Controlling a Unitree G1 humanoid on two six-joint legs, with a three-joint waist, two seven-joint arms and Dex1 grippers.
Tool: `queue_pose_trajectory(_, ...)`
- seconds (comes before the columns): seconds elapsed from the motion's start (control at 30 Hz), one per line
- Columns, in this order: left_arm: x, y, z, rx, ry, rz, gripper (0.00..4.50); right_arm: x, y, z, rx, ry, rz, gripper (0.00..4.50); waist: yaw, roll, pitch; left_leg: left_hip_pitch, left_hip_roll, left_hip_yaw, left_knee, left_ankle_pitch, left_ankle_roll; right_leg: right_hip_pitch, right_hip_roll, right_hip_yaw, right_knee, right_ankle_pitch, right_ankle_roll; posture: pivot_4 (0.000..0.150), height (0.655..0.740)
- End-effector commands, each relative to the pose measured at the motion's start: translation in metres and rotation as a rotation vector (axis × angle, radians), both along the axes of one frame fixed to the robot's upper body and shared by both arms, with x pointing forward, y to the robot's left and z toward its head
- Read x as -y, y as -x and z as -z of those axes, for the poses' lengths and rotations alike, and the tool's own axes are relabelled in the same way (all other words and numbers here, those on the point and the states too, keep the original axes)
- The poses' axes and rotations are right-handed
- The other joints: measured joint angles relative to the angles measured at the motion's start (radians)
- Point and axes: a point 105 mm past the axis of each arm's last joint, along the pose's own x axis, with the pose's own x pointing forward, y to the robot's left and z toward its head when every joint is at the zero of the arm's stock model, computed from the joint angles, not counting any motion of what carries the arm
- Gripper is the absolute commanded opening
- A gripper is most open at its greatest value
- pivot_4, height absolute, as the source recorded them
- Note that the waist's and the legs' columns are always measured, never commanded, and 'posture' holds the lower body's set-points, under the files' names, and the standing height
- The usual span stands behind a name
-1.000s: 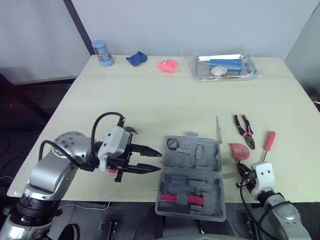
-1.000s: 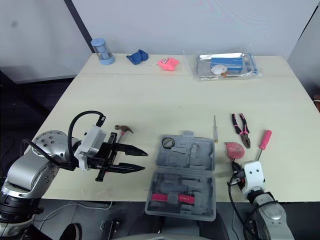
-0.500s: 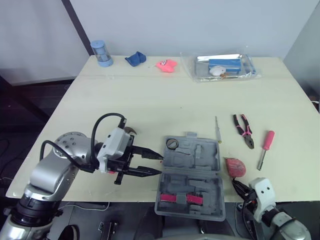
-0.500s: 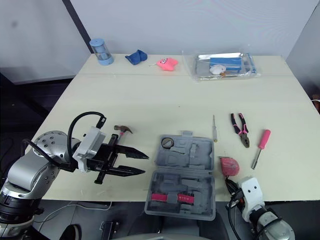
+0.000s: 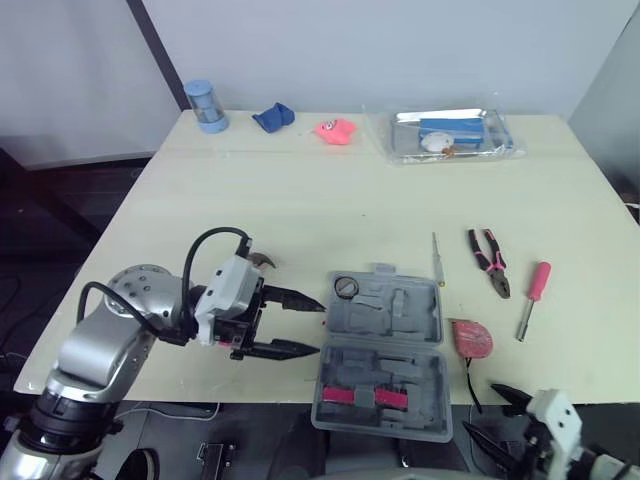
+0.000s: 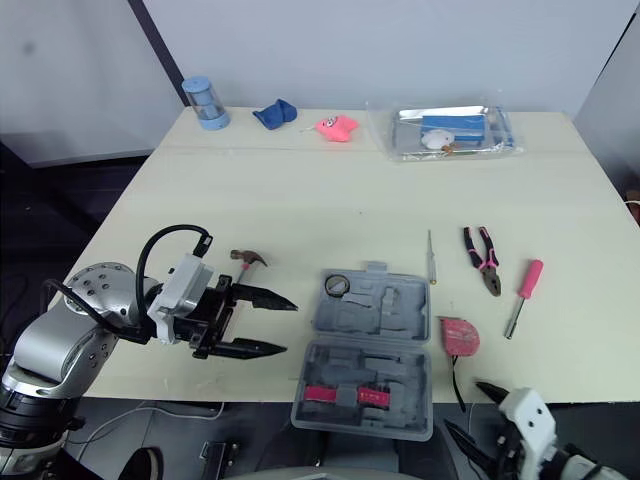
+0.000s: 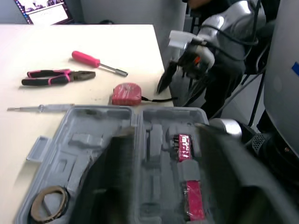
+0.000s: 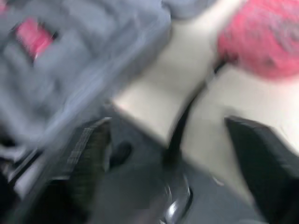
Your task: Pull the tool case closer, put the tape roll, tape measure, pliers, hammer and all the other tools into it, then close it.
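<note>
The grey tool case (image 5: pixel 385 345) lies open at the table's front edge, with the tape roll (image 5: pixel 346 288) in its far left pocket. My left gripper (image 5: pixel 305 325) is open just left of the case, its tips pointing at it. The hammer (image 5: pixel 262 262) lies behind that gripper. The red tape measure (image 5: pixel 472 338) rests right of the case. Farther right lie the pliers (image 5: pixel 490 262) and a pink screwdriver (image 5: pixel 530 295); a thin screwdriver (image 5: pixel 437 260) lies behind the tape measure. My right gripper (image 6: pixel 475 415) hangs open below the front edge, apart from the tape measure (image 8: pixel 261 42).
Along the far edge stand a blue cylinder (image 5: pixel 204 105), a blue cloth (image 5: pixel 272 118), a pink object (image 5: pixel 336 130) and a clear bagged tray (image 5: pixel 450 133). A pink strip (image 5: pixel 360 397) sits in the case's near half. The wide middle of the table is bare.
My right gripper has drawn back below the table's front edge and opened, after dragging the tape measure nearer that edge. My left gripper's fingers have spread wider.
</note>
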Motion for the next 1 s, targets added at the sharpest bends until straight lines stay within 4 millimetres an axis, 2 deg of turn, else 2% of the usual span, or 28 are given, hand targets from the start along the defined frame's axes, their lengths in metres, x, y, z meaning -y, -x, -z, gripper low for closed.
queue_pose_trajectory(0.03,-0.004,0.002,-0.005,0.026,-0.017,0.018,4.07,0.033,-0.019,-0.028,0.1,0.058,-0.059,4.5,-0.003,0.0,0.0,0.0,0.0,0.002,0.0,0.0,0.0,0.0,0.0,0.001,-0.001,0.0,0.0,0.15,0.74)
queue_pose_trajectory(0.07,-0.005,0.001,-0.005,0.031,-0.022,0.018,4.45,0.037,-0.027,-0.033,0.119,0.069,-0.087,4.5,-0.005,-0.001,0.0,0.001,0.0,0.001,0.0,0.0,0.0,0.001,0.0,0.001,-0.001,0.0,0.0,0.15,0.74)
queue_pose_trajectory(0.23,-0.009,0.0,-0.006,0.039,-0.042,0.028,4.45,0.048,-0.061,-0.049,0.181,0.135,-0.219,4.5,-0.001,0.0,0.001,0.001,0.001,0.001,0.0,0.0,0.0,0.001,0.001,0.001,-0.001,0.0,0.0,0.15,0.74)
queue_pose_trajectory(0.33,-0.009,-0.002,-0.009,0.053,-0.04,0.034,4.45,0.044,-0.09,-0.059,0.214,0.16,-0.324,4.5,-0.003,0.0,0.002,0.0,0.001,0.001,0.001,0.0,0.0,0.001,0.001,0.0,-0.003,0.001,0.001,0.15,0.74)
queue_pose_trajectory(0.47,-0.008,-0.002,-0.011,0.061,-0.032,0.039,4.45,0.032,-0.112,-0.064,0.234,0.187,-0.457,4.5,-0.003,0.0,0.002,0.0,0.001,0.0,0.0,0.0,0.0,0.001,0.001,0.0,-0.003,0.001,0.001,0.15,0.74)
queue_pose_trajectory(0.67,-0.009,0.002,-0.015,0.071,-0.021,0.04,4.45,0.017,-0.123,-0.057,0.207,0.247,-0.628,4.5,0.001,0.0,0.002,-0.002,0.0,-0.001,0.0,0.0,0.0,0.001,0.0,-0.001,-0.004,0.002,0.002,0.15,0.74)
queue_pose_trajectory(1.0,-0.01,0.008,-0.014,0.063,-0.01,0.034,4.45,0.005,-0.125,-0.049,0.174,0.278,-0.699,4.5,-0.003,0.001,0.002,-0.001,0.0,-0.001,0.0,0.0,0.0,0.001,0.0,-0.001,-0.003,0.002,0.001,0.15,0.74)
